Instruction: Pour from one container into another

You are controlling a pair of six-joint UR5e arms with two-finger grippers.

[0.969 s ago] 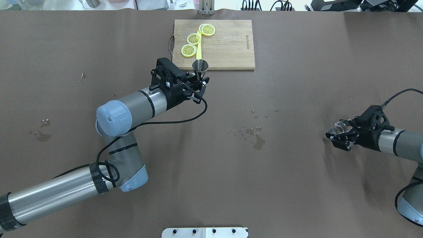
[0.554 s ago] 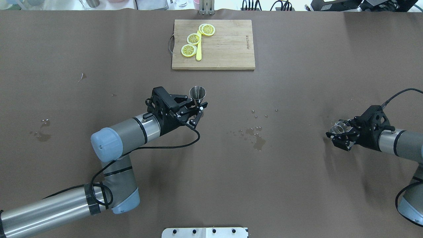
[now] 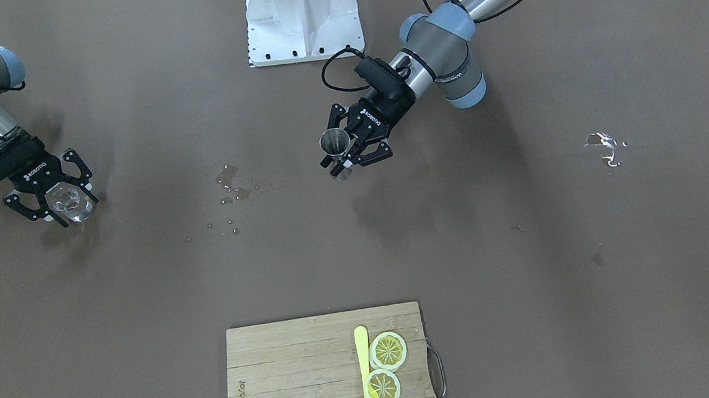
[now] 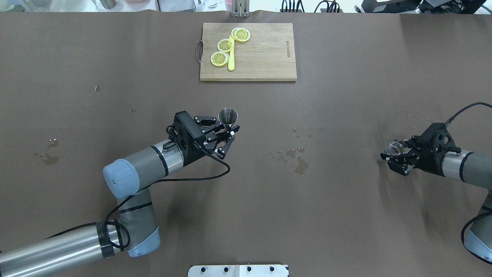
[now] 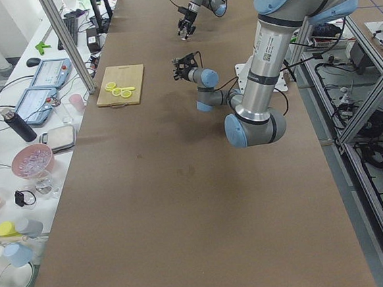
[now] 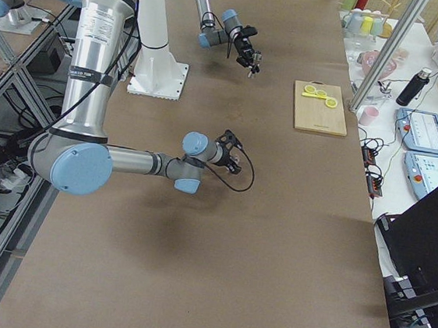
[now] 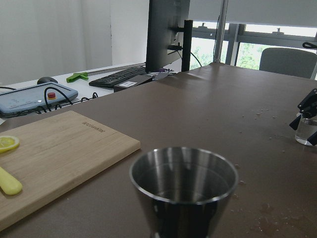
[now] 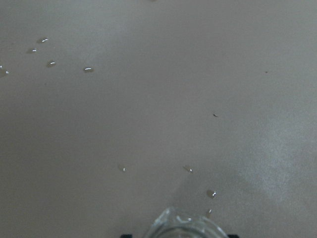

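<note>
The grey steel jigger (image 4: 228, 115) stands upright in my left gripper (image 4: 230, 133), which is shut on its narrow waist, held over the table's middle. Its round rim fills the left wrist view as the jigger (image 7: 183, 184), and it shows as the jigger (image 3: 335, 141) in my left gripper (image 3: 342, 161) from the front. The clear glass tumbler (image 4: 394, 147) sits between the fingers of my right gripper (image 4: 392, 158), still closing on it, low over the table at far right. The tumbler (image 3: 70, 206) holds clear liquid. Only the tumbler's rim (image 8: 185, 225) shows at the right wrist.
A wooden cutting board (image 4: 265, 54) with lemon slices (image 4: 220, 58) and a yellow knife (image 4: 231, 61) lies at the far edge. Water drops and a small puddle (image 4: 300, 163) mark the brown table between the grippers. A white mount plate (image 4: 238, 271) sits at the near edge.
My left gripper has carried the jigger from the cutting board's front edge back toward the robot, into the table's middle. The right gripper and tumbler have barely moved.
</note>
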